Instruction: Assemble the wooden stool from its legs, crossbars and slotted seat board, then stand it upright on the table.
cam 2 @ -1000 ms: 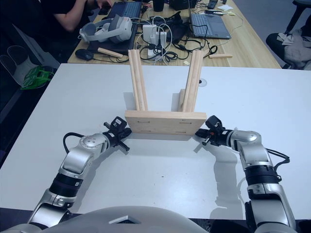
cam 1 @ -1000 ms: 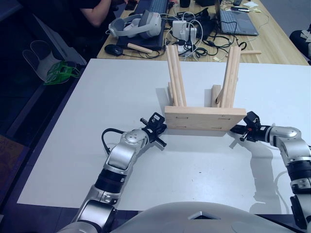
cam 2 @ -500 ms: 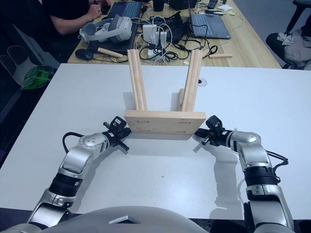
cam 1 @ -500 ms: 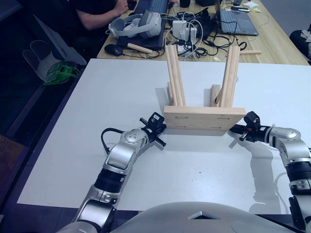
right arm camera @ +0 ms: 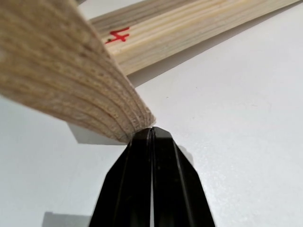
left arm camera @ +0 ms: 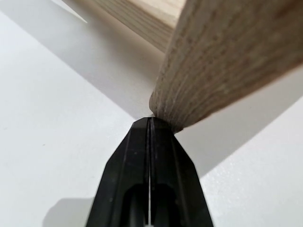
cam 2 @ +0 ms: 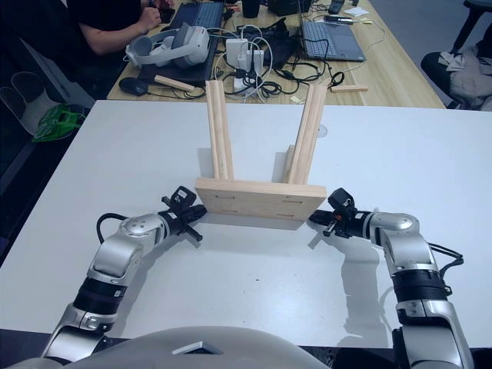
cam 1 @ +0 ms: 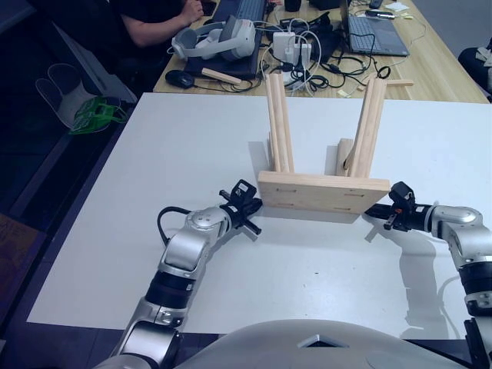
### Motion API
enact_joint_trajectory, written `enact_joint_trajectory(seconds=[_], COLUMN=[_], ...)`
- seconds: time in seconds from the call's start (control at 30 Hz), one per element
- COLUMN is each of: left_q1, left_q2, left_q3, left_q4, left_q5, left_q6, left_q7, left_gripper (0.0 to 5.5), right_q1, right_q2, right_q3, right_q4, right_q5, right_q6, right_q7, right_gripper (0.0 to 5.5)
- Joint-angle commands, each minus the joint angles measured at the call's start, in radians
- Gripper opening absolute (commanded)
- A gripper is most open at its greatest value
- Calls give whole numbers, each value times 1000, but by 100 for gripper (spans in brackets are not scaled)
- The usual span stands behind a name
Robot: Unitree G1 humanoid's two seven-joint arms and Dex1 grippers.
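Note:
The wooden stool lies tipped on the white table (cam 1: 154, 254), its slotted seat board (cam 1: 319, 196) facing me and its legs (cam 1: 277, 127) pointing up and away. A crossbar (cam 1: 344, 152) joins the right legs (cam 1: 367, 123). My left gripper (cam 1: 250, 206) is shut, its tip touching the board's lower left corner (left arm camera: 222, 61). At the lower right corner (right arm camera: 61, 80), my right gripper (cam 1: 390, 213) is shut too, tip against the wood. A leg with a red mark (right arm camera: 189, 33) lies beyond it.
Behind the table stands a wooden desk (cam 1: 430, 69) with a headset (cam 1: 215, 38), laptops, cables and a loose wooden piece (cam 1: 219, 75). A green object (cam 1: 96, 115) sits off the table's left edge. Bare tabletop stretches in front of the stool and to both sides.
The stool has turned slightly: the seat board's right end has come nearer me. Both grippers stay shut at its corners; the right one has shifted slightly outward.

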Motion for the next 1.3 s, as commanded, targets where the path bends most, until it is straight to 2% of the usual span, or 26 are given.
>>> enact_joint_trajectory(seconds=[0.03, 1.3], left_q1=[-6, -17], left_q2=[-28, -16], left_q3=[-13, -10], left_q4=[-57, -17], left_q5=[-59, -33], left_q6=[-16, -8], left_q7=[-50, -23], left_gripper=[0, 0], right_q1=[-4, -32], right_q2=[18, 5], right_q3=[3, -13], right_q4=[-60, 82], right_q5=[45, -38], right_q6=[16, -129], right_q7=[30, -75], right_gripper=[4, 4])
